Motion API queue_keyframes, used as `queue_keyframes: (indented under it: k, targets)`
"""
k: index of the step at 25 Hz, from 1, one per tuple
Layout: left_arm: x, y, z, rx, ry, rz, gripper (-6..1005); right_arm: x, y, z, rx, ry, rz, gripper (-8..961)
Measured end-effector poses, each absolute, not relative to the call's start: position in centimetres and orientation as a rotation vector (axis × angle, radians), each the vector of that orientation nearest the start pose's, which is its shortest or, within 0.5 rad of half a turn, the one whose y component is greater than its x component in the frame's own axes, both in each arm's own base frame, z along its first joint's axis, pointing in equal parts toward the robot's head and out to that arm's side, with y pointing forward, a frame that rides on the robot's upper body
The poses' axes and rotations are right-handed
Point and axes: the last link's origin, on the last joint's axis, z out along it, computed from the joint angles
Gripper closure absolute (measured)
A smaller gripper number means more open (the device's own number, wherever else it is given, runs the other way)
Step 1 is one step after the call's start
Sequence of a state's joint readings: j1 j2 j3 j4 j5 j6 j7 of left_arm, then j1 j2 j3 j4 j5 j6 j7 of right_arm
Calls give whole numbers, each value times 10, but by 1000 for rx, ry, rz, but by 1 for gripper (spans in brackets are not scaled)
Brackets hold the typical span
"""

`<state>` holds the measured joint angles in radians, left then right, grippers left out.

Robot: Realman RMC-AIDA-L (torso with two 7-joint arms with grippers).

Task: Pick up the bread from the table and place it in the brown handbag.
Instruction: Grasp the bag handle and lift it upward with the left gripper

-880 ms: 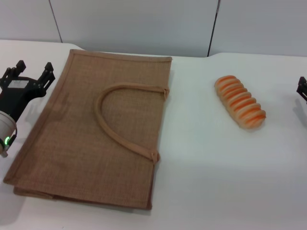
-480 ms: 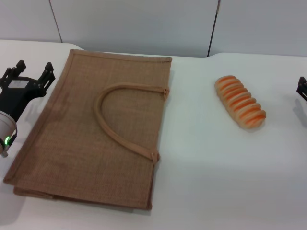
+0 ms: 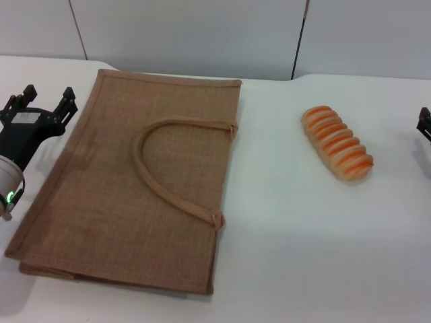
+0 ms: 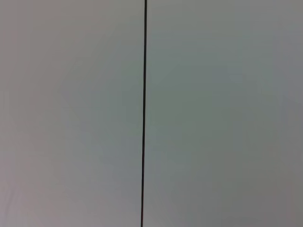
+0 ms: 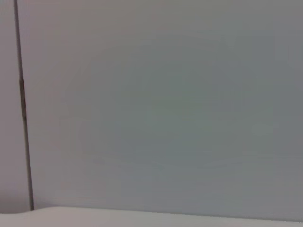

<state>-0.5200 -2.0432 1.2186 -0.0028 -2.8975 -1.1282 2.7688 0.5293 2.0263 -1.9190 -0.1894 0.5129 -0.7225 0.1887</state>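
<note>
The bread (image 3: 337,142), a ridged tan loaf with orange stripes, lies on the white table (image 3: 289,229) at the right. The brown handbag (image 3: 135,175) lies flat at the left, one looped handle (image 3: 158,168) resting on top of it. My left gripper (image 3: 47,95) hovers just beyond the bag's left edge, open and holding nothing. Only a sliver of my right gripper (image 3: 425,124) shows at the right edge, to the right of the bread and apart from it. Neither wrist view shows the bread or the bag.
Grey wall panels (image 3: 202,33) with dark seams rise behind the table's far edge. Both wrist views show such wall panels (image 4: 213,113) (image 5: 165,104). White tabletop separates the bag and the bread.
</note>
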Motion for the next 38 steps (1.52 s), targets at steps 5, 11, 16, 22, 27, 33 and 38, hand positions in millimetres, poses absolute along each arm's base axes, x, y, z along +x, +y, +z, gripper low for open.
queue_keyframes:
  k: [5,11,16,22,27,33,38]
  targets:
    - [-342,352,11,-1646,-723,-793,236,354,377,-7,-1656,743,412,116]
    - [-324,364,13,-1815,-709,-856,237,356,379,-7,-1663,758,389,116]
    - [-308,373,10,-1945,-628,-835,238,354,380,-8,-1671,753,388,116]
    - [-295,386,-2,-2036,-524,-680,239,355,379,-9,-1673,754,384,116]
    - [-294,394,12,-1967,-494,-576,239,355,380,-10,-1680,760,375,116]
    - [-291,403,25,-1923,-576,-569,240,355,380,-11,-1682,765,368,116]
    - [-287,408,24,-1911,-548,-439,241,354,381,-11,-1683,763,370,117]
